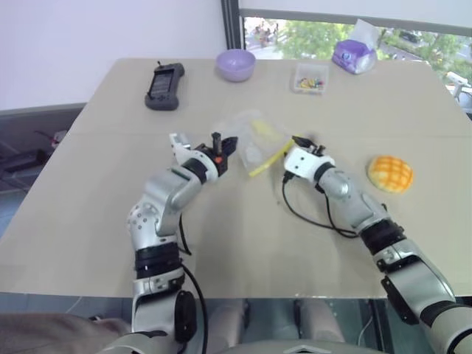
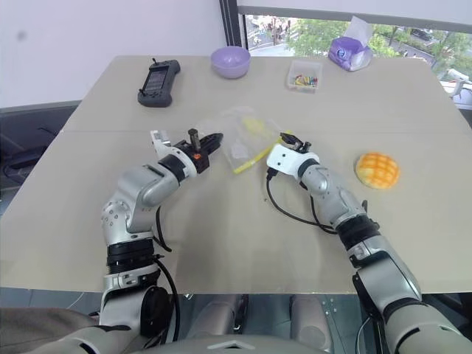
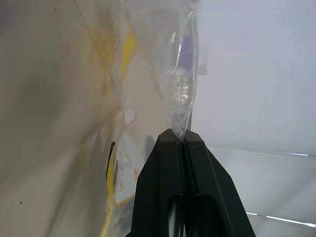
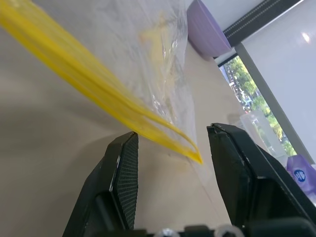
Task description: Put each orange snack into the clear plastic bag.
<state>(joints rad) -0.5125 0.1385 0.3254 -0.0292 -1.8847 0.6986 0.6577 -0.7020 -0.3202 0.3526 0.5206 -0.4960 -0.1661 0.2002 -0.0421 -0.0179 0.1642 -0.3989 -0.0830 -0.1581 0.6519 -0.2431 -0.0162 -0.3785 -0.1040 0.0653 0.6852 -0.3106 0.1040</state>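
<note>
No text, label, brand, number or sign can be read on anything in these pictures.

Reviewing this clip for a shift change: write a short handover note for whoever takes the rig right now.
Left tool: shut on the clear plastic bag, pinching a corner and holding it up off the table.
Right tool: open, its fingers either side of the end of the bag's yellow seal strip, not gripping yet.
Orange snack: lying on the table to the right of the right arm, untouched.
Done: bag lifted.
Left: grip the seal edge, open the bag, put the snack in.
</note>
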